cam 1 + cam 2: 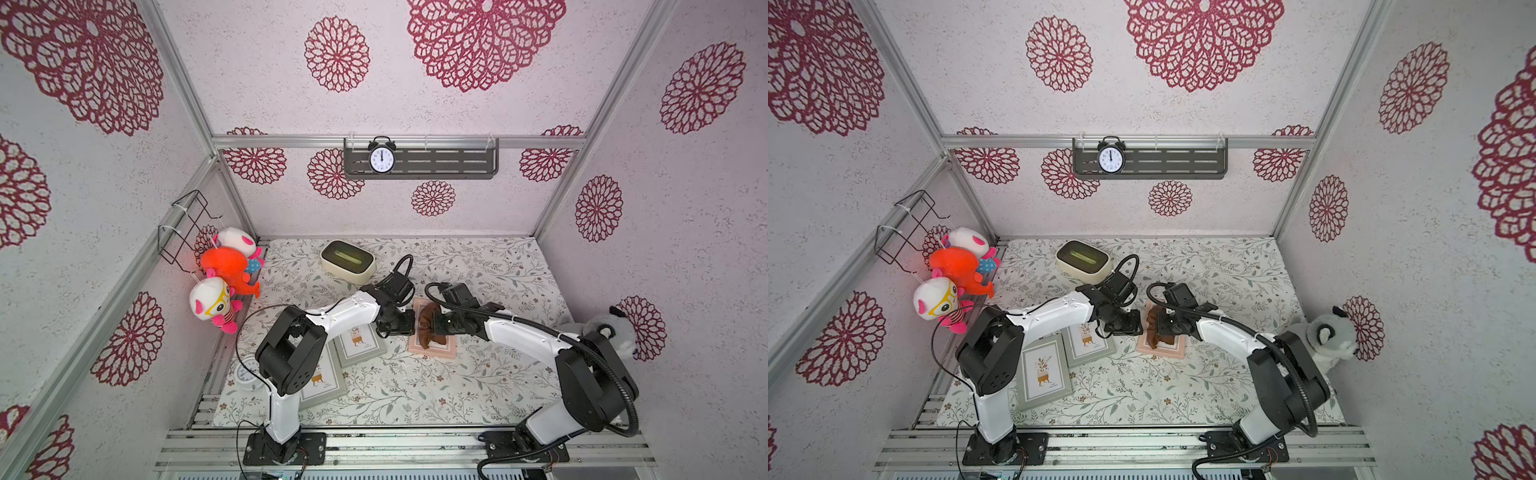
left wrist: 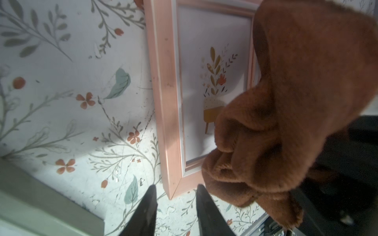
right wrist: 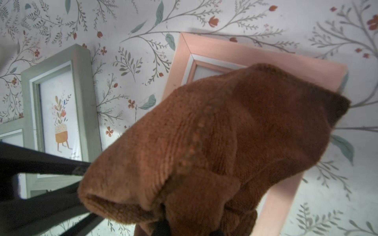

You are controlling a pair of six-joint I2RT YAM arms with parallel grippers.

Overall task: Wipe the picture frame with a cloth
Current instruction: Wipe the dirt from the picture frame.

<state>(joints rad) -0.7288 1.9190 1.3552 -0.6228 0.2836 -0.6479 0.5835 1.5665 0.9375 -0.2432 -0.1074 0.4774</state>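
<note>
Grey-green frames (image 1: 1044, 374) lie on the floral desk (image 1: 415, 395) at left. Next, the left tool (image 2: 177, 188) hovers partly open, holding nothing, just beside a corner of the pink picture frame (image 1: 432, 354). The rust-brown cloth (image 1: 428, 326) hangs over that frame, covering much of its glass, bunched in the tightly closed right tool (image 1: 437, 323).

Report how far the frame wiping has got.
Done: the rust-brown cloth is picked up, pinched in the shut right gripper. In hand: it hangs over the pink picture frame; the left gripper stands open at the frame's corner, empty. Left: the wiping strokes; how many are done cannot be told.
</note>
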